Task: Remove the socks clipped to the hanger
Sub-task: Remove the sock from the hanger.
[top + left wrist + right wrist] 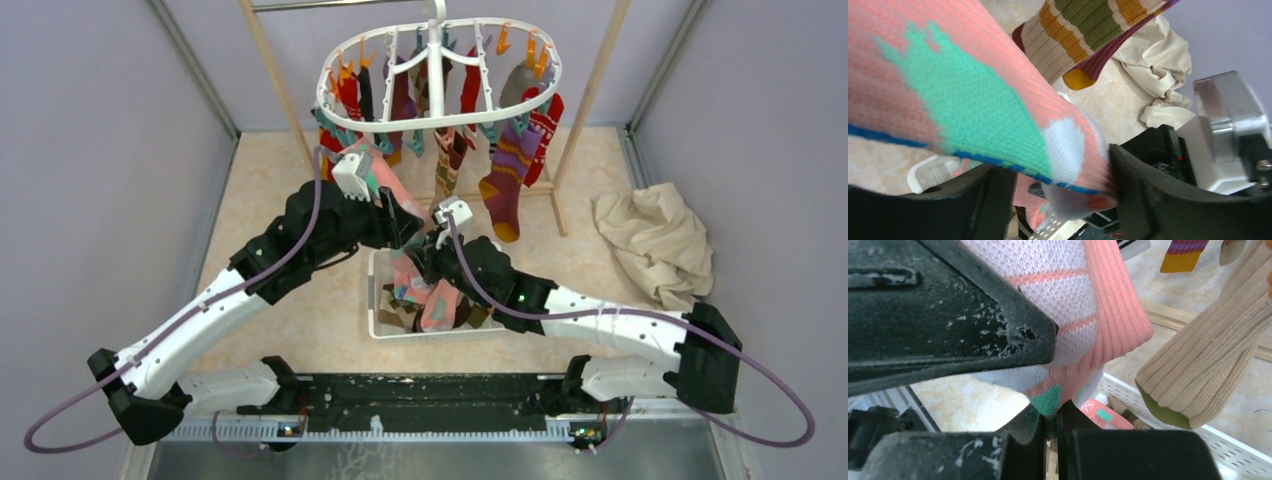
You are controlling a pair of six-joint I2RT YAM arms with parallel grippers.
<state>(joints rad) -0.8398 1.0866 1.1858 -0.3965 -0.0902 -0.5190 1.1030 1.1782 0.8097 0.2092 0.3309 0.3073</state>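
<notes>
The white oval hanger [440, 124] hangs at the back with several socks clipped to it, among them a purple striped sock [510, 170]. A pink sock with teal patches [385, 182] stretches down from its left side. My left gripper [408, 228] is open, its fingers either side of this pink sock [973, 85], the right finger [1138, 190] touching it. My right gripper [432, 246] is shut on the lower tip of the pink sock [1088, 300], pinched between its fingers in the right wrist view [1050, 415], above the basket.
A white slotted basket [372, 300] with several socks in it lies below both grippers. A beige ribbed sock [1208, 360] hangs close on the right. A wooden rack pole [590, 90] stands behind. A crumpled cream cloth [655, 240] lies on the floor at right.
</notes>
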